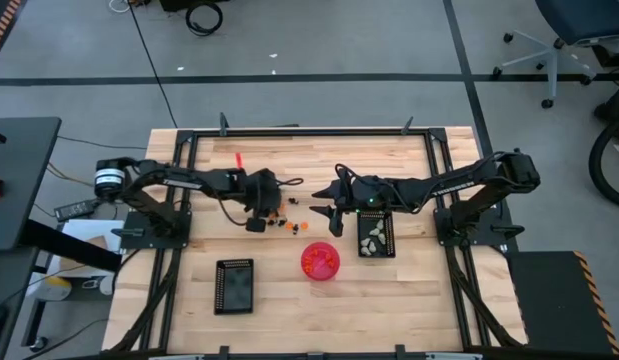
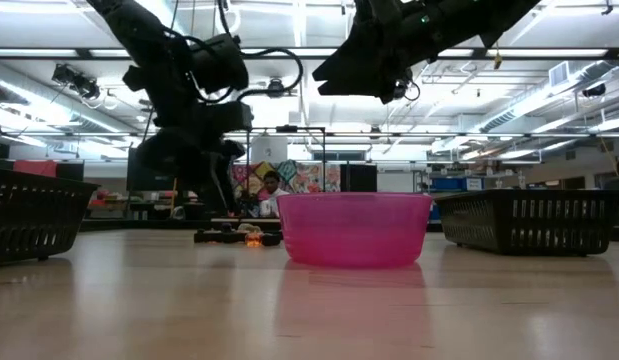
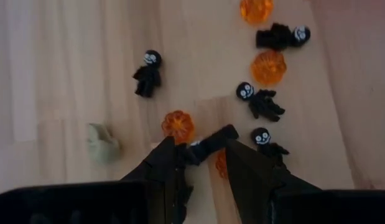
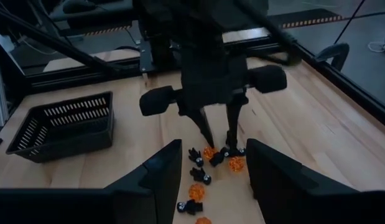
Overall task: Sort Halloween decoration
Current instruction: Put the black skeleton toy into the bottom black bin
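The Halloween decoration is a scatter of tiny black skeleton figures [image 3: 147, 73] and orange pumpkins [image 3: 268, 67], with one pale whitish-green piece [image 3: 102, 143], lying on the wooden table [image 1: 279, 215]. My left gripper [image 1: 261, 203] points down into this scatter and is part open over one black figure [image 3: 208, 143]. My right gripper [image 1: 324, 205] hangs open and empty above the table to the right of the scatter; its fingers frame the right wrist view [image 4: 214, 180]. Several pale pieces lie in the right black grid tray [image 1: 374, 235]. The black figure [image 3: 208, 143] shows in the gap between my left gripper's two fingertips [image 3: 170, 152], which come from above and point down. The figure lies across the gap from one tip to the other. It sits at about table level among the other pieces [image 4: 217, 155].
The round pink-red bowl [image 1: 320, 261] stands near the front, between the two black grid trays; the left tray [image 1: 235, 285] is at the front left. A small red object [image 1: 238, 158] lies at the back. The black frame rails run along the table's sides.
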